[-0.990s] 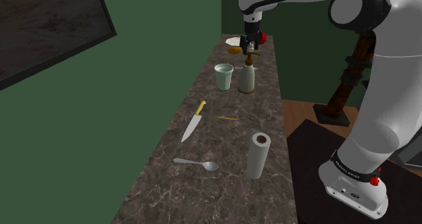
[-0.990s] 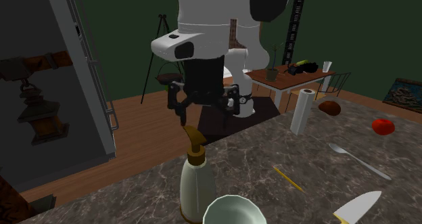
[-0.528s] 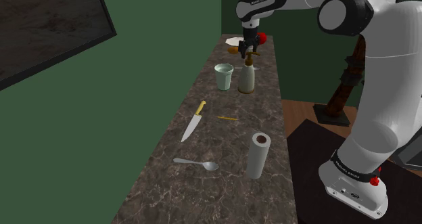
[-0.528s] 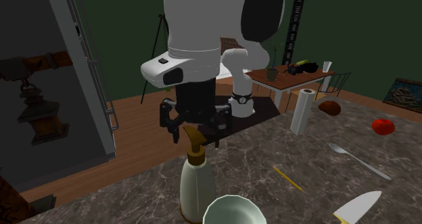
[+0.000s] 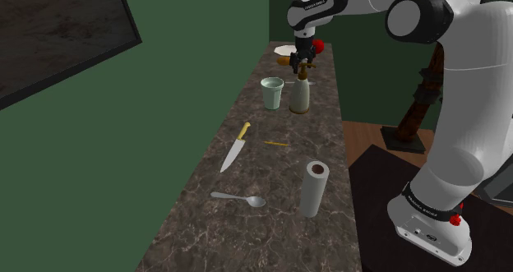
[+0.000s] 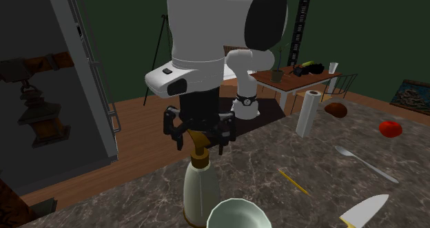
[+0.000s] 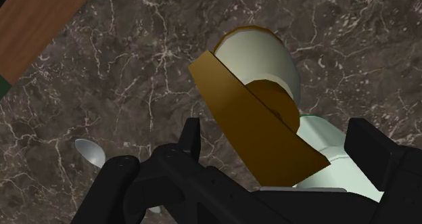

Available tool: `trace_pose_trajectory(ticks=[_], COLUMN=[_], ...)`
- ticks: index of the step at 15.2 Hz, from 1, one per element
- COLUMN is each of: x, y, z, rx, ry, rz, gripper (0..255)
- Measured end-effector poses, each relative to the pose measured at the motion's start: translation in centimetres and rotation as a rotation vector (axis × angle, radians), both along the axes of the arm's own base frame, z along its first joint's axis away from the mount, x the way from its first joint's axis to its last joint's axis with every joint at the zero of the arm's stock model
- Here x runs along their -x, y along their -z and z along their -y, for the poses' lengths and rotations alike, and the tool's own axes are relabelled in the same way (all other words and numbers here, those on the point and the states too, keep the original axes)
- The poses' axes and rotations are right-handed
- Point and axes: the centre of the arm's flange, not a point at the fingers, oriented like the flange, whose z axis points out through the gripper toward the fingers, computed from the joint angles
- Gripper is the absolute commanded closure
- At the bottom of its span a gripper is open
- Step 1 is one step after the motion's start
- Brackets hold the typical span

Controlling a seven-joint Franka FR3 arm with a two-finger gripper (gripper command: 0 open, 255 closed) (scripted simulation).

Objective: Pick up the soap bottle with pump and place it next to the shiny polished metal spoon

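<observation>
The tool (image 5: 302, 62) (image 6: 201, 145) (image 7: 278, 128) is released, its fingers (image 7: 193, 131) spread to either side of the brown pump head (image 7: 257, 128) on the soap bottle (image 5: 298, 96) (image 6: 201, 192). The bottle stands upright near the far end of the dark marbled tabletop (image 5: 271, 180), close to the edge on the shoulder view's right, just beside a pale cup (image 5: 272, 92) (image 6: 238, 216). The spoon (image 5: 240, 199) (image 6: 362, 161) lies well apart toward the near end, beside a paper towel roll (image 5: 313, 188). A knife (image 5: 234, 148) lies between cup and spoon.
</observation>
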Motion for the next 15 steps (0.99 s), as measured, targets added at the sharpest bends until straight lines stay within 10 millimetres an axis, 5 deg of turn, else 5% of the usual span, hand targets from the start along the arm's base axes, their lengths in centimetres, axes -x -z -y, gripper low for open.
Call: trace_pose_trajectory(ticks=[1, 2, 15], x=[0.0, 0.0, 0.0], y=[0.0, 0.0, -1.1], z=[0.0, 0.0, 0.0], rx=[0.0, 0.0, 0.0], ry=[0.0, 0.0, 0.0], rz=[0.0, 0.0, -0.001], gripper=[0, 255, 255])
